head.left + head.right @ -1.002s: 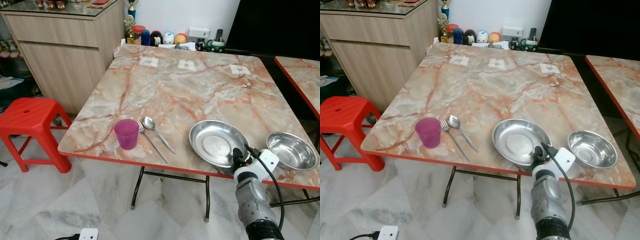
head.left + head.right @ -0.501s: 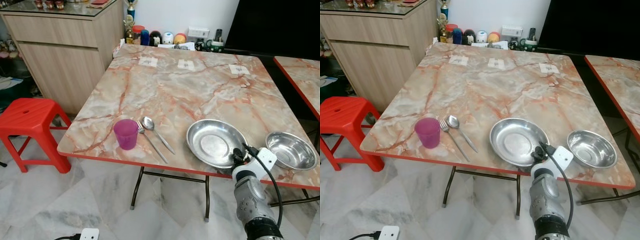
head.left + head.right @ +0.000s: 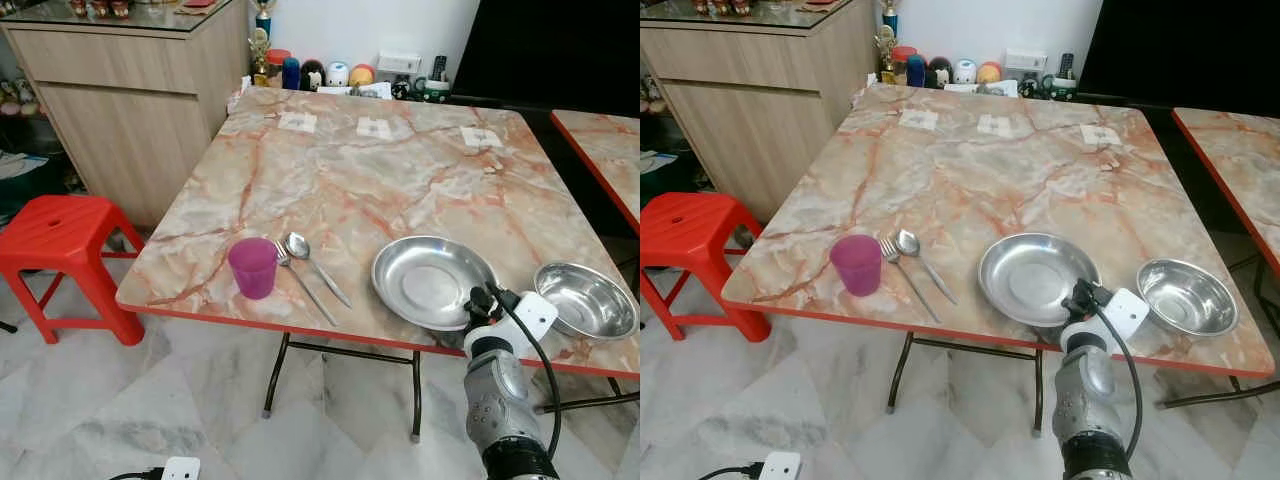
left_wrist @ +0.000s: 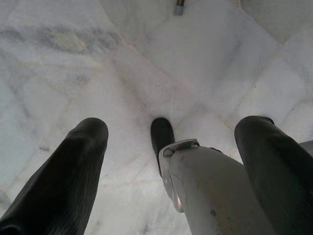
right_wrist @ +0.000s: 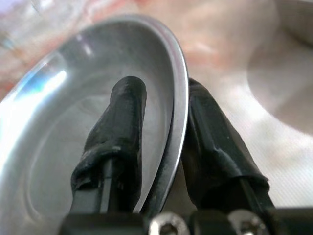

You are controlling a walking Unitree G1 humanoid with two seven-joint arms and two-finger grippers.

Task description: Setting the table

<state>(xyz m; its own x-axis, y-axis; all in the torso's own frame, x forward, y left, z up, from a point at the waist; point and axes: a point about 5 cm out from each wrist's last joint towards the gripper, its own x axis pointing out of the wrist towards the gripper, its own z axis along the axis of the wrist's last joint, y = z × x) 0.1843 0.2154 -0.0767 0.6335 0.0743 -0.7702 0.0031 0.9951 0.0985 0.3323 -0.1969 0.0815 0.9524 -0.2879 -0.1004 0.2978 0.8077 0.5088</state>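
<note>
Bright, even indoor light; head views sharp, right wrist view blurred close up with glare.

Plate (image 3: 431,280) & bowl (image 3: 586,298) on the table (image 3: 340,180): shiny polished metal; tabletop glossy marble-look w/ red edge; cup (image 3: 252,267) by the plate matt purple plastic; stool (image 3: 50,235) beside the table glossy red plastic; cabinet (image 3: 130,120) wood-grain.

Floor (image 3: 120,400): pale grey-veined marble tiles, evenly lit. A marble-patterned table (image 3: 340,170) with red edging stands on dark folding legs, a second like it (image 3: 600,150) just beside it on the right. A red plastic stool (image 3: 55,235) and a light wood cabinet (image 3: 130,110) with glass top stand left; white wall (image 3: 360,25) behind.
</note>
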